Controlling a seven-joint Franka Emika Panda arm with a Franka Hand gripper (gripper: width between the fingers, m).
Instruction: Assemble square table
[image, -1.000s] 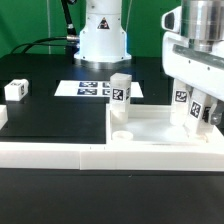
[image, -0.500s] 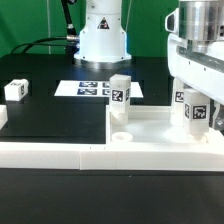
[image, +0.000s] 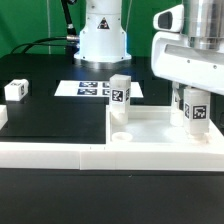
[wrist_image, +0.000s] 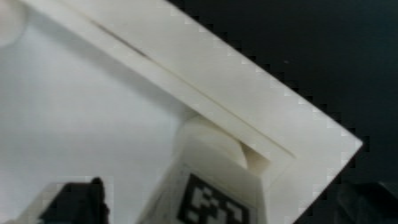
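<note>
The white square table slab (image: 160, 125) lies on the table at the exterior view's right, with a round hole (image: 121, 135) at its near left corner. One tagged leg block (image: 120, 91) stands upright at its far left corner. A second tagged leg (image: 194, 108) stands upright at the right side of the slab. My gripper (image: 194, 98) hangs over this leg, jaws open, with a finger on either side and not touching it. In the wrist view the leg (wrist_image: 222, 195) stands between the dark fingertips (wrist_image: 71, 205) with a gap on each side. A third leg (image: 15, 90) lies at the left.
The long low white rail fence (image: 60, 152) runs along the front. The marker board (image: 90, 88) lies behind the slab, in front of the robot base (image: 103, 35). A white piece (image: 2, 115) shows at the left edge.
The gripper has opened. Its fingers have come off the right leg, which stays standing on the slab.
</note>
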